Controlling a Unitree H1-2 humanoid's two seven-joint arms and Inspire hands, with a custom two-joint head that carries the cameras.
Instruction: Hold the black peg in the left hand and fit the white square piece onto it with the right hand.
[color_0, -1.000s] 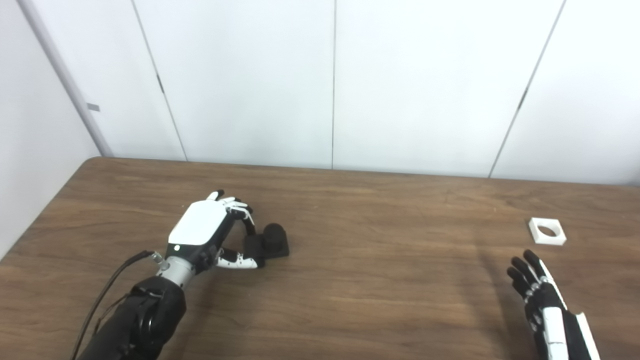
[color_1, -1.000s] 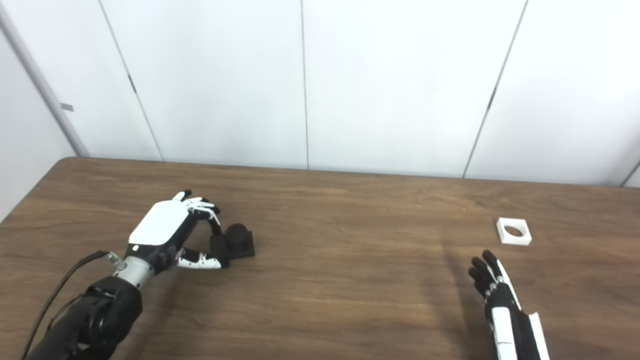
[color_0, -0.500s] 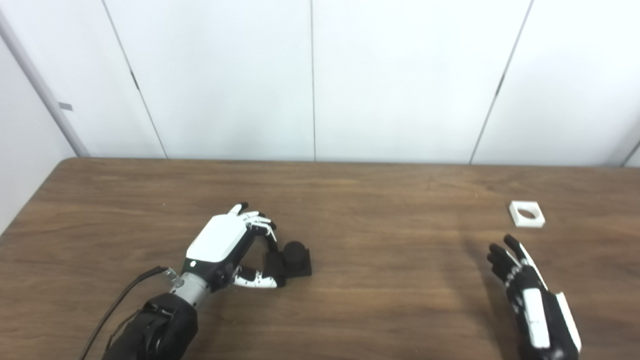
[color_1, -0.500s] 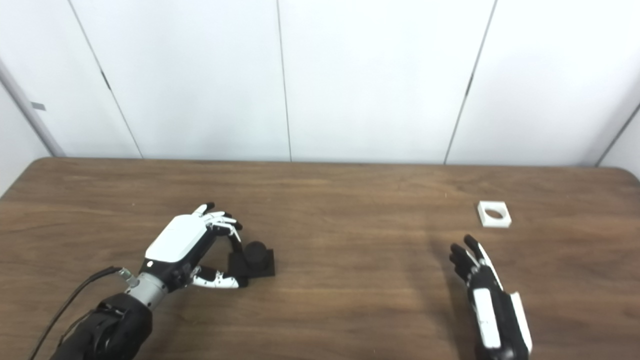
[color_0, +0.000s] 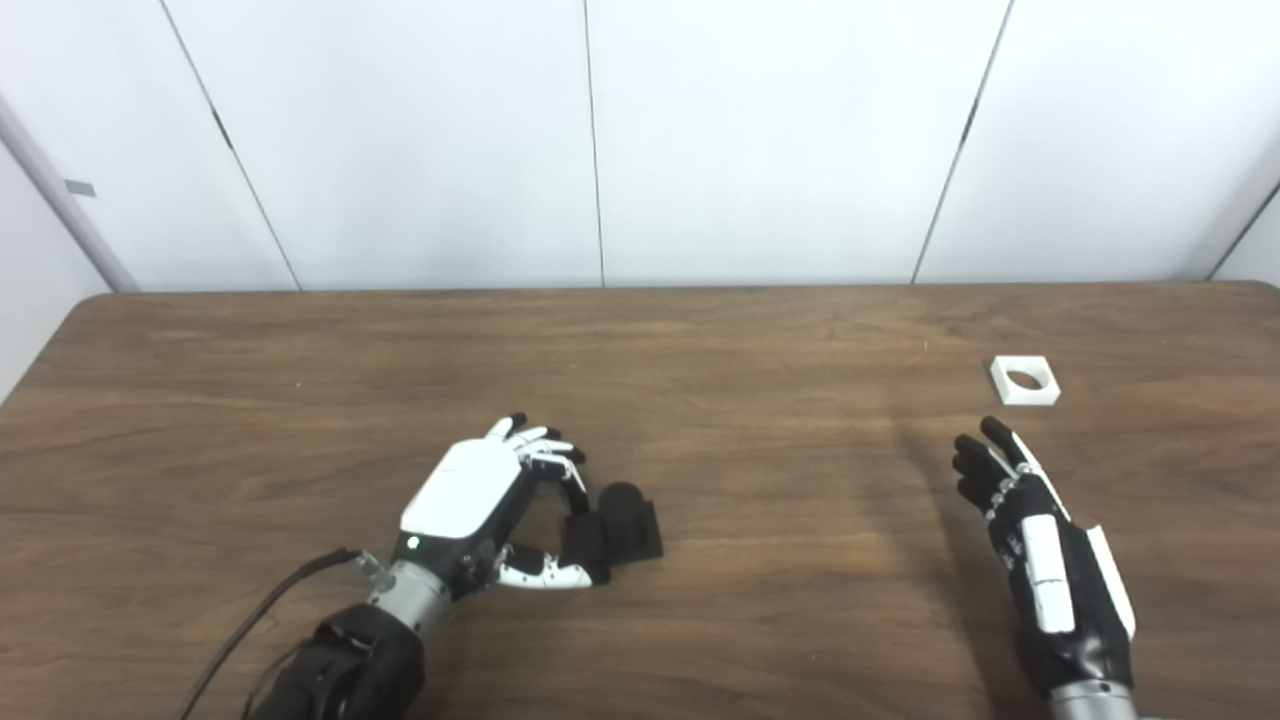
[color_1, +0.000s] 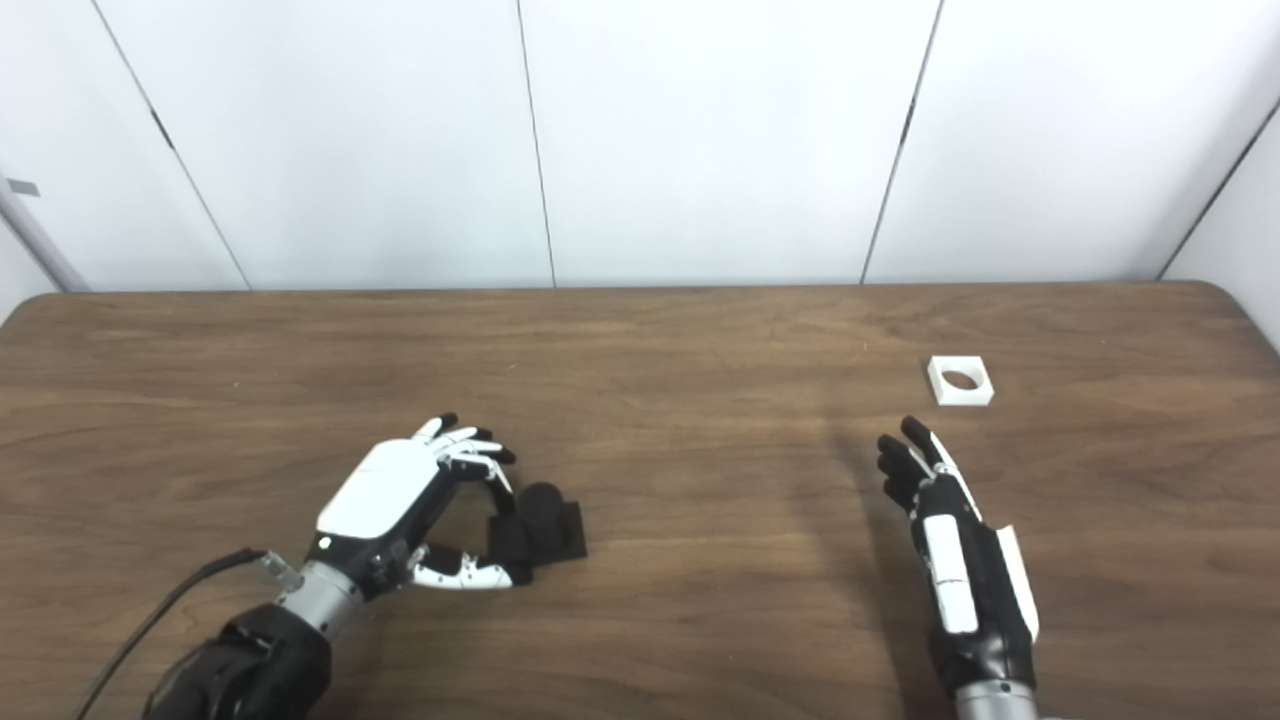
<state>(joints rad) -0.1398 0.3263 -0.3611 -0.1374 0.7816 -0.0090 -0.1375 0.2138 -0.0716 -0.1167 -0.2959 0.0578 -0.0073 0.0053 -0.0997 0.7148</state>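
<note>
While your left hand (color_0: 470, 500) curls its fingers around the black peg (color_0: 622, 520) it is holding, your right hand (color_0: 1040, 540), fingers spread and empty, must next reach the white square piece (color_0: 1024, 380) lying just beyond.

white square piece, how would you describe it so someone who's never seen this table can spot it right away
Look at the brown wooden table and go to its far right part, just beyond the fingertips of the right hand. There the white square piece lies flat and alone. It is the only white loose thing on the table and has a round hole through its middle.
</note>
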